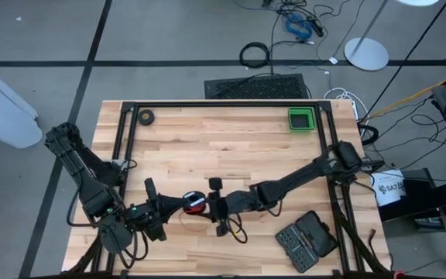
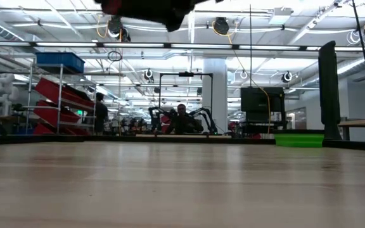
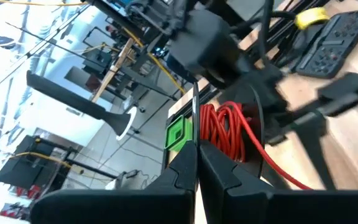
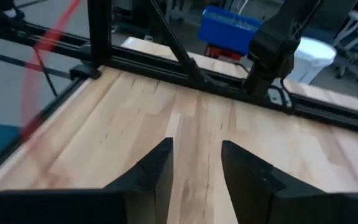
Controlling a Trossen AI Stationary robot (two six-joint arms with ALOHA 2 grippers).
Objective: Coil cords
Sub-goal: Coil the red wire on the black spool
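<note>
The cords (image 1: 197,204) are a small black spool wound with red wire, held near the table's near edge between my two grippers. In the left wrist view the red coils (image 3: 225,130) sit just past my shut left gripper (image 3: 195,155). A loose loop of wire (image 1: 235,229) trails toward the near edge. My left gripper (image 1: 186,204) comes from the table's left. My right gripper (image 1: 218,206) stands just right of the spool, open, with only bare table between its fingers (image 4: 194,163). In the low view only one dark shape shows high above the table top. My left gripper pinches the spool's left rim (image 3: 194,127) between its two shut fingers, coming about level from the table's left. The spool is lifted clear of the table. A red strand (image 3: 272,165) runs off it, slack.
A green tray (image 1: 300,118) stands at the far right, a small dark tape roll (image 1: 145,118) at the far left. A black case (image 1: 308,240) lies at the near right. A dark frame (image 1: 223,104) rims the table. The middle of the board is bare wood.
</note>
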